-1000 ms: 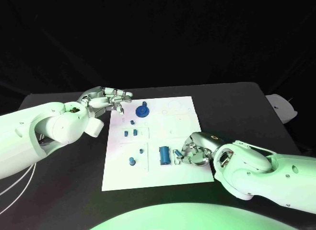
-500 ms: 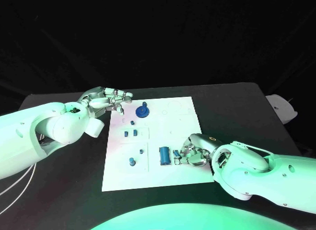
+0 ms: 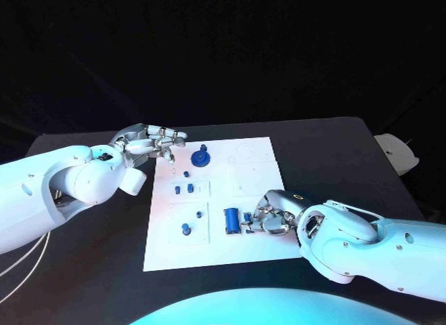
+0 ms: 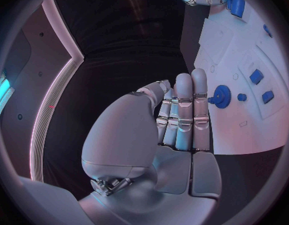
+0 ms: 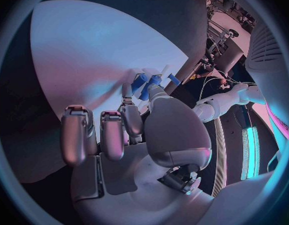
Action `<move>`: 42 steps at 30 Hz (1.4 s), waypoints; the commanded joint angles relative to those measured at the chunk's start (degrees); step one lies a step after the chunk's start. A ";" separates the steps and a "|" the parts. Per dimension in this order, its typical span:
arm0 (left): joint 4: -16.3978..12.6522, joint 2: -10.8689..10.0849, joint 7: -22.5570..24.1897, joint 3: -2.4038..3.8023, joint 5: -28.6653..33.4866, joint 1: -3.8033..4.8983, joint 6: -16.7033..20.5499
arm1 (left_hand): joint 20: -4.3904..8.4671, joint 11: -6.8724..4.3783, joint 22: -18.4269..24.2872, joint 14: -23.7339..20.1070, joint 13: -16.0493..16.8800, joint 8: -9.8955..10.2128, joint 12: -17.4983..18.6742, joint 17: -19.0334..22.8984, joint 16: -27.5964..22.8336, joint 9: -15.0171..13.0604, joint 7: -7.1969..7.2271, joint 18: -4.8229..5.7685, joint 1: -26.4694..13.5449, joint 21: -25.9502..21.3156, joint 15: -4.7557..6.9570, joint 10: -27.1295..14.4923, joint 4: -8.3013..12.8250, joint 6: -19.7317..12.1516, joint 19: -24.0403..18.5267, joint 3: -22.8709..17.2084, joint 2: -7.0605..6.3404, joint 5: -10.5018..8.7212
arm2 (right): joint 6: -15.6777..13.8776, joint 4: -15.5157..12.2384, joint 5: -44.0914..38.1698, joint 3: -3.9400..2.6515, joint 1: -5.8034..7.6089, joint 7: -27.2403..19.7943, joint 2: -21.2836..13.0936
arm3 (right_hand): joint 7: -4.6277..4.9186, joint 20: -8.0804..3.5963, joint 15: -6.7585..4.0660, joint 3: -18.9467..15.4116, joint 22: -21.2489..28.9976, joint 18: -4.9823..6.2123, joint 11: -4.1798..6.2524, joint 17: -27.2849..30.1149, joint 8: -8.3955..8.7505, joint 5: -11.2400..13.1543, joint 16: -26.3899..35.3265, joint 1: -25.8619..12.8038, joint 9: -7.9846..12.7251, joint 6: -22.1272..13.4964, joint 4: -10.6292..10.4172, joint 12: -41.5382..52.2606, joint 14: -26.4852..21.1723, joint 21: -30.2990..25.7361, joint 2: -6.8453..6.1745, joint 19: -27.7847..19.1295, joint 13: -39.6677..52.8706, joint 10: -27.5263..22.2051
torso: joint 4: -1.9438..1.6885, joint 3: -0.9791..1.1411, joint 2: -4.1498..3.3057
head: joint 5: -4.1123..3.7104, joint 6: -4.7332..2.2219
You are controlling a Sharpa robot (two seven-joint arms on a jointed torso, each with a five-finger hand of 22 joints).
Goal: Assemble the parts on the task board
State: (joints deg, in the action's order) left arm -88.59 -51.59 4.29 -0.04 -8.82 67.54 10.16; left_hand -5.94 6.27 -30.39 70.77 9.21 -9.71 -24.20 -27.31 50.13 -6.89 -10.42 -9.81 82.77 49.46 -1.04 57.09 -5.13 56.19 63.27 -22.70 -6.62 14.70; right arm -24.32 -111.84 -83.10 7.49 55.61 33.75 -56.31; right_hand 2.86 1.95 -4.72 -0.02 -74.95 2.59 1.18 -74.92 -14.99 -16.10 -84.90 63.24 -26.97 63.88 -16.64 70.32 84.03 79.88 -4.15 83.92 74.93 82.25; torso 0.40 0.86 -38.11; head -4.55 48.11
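Note:
The white task board (image 3: pixel 262 254) lies in the middle of the black table. On it are a blue gear (image 3: pixel 202 159), a blue cylinder (image 3: pixel 231 220) and several small blue parts, among them a pair (image 3: pixel 184 189) and a peg (image 3: pixel 187 228). My right hand (image 3: pixel 269 215) hovers over the board's right side, just right of the cylinder, and its thumb and fingertips pinch a small blue part (image 3: pixel 248 219), also seen in the right wrist view (image 5: pixel 143 84). My left hand (image 3: pixel 152 143) hovers at the board's far left corner, holding nothing, its fingers (image 4: pixel 182 110) side by side near the gear (image 4: pixel 221 93).
Bare black table (image 3: pixel 340 156) lies right of the board and a narrower strip (image 3: pixel 96 271) on its left. A pale object (image 3: pixel 398 152) sits at the table's right edge.
My right hand has edged slightly left toward the blue cylinder, fingers staying on the small part. The left hand has not moved.

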 commanded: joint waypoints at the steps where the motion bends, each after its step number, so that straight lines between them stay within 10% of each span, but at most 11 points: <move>1: -0.07 0.10 -0.11 0.03 -0.29 0.04 -0.26 | -0.12 -0.17 0.09 -0.39 -0.07 -0.34 -0.29 0.06 0.01 0.05 -0.10 -0.82 0.19 -0.17 -0.11 -0.37 -0.05 -0.35 0.41 -0.44 0.57 0.28 | 0.12 -0.20 0.41 0.00 -0.06 -0.22 0.10 | -0.07 -0.17 0.00 -2.07 -12.29 -0.50 0.08 -6.09 0.22 3.59 0.01 -1.44 -0.22 0.50 -0.05 0.41 4.16 -0.21 0.39 2.17 1.83 0.44 | 0.00 0.00 0.00 | -0.01 0.03; 42: 0.10 -0.08 -0.42 0.03 -0.12 0.03 -0.20 | -0.09 -0.18 0.13 -0.39 -0.09 -0.44 -0.41 0.15 0.03 0.10 -0.10 -0.82 0.39 -0.20 -0.08 -0.44 0.00 -0.35 0.47 -0.84 0.74 0.30 | 4.30 -0.52 -0.08 0.02 -0.28 -3.20 -2.32 | -0.18 -0.26 -0.08 -4.67 -12.51 -0.66 0.22 -6.52 0.26 0.11 -0.24 4.02 -0.88 0.66 0.86 0.90 4.24 0.60 2.61 2.46 2.30 0.66 | -0.01 -0.05 -0.02 | 0.63 -0.05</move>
State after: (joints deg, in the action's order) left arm -88.44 -51.78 3.66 -0.04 -8.86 67.53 10.18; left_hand -5.94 6.06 -30.35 70.77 9.22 -9.93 -24.42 -27.21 50.13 -6.85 -10.41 -9.81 82.99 49.47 -1.04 56.87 -5.28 56.18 63.27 -23.19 -6.40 14.70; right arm -20.63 -112.49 -82.67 7.51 55.41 30.91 -58.72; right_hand 2.65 1.95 -4.72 -4.27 -74.92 2.59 1.38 -74.91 -15.00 -15.66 -84.90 66.78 -27.81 64.10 -15.74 70.99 84.03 80.39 -1.77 83.92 74.96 82.45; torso 0.39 0.82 -38.11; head -3.87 48.06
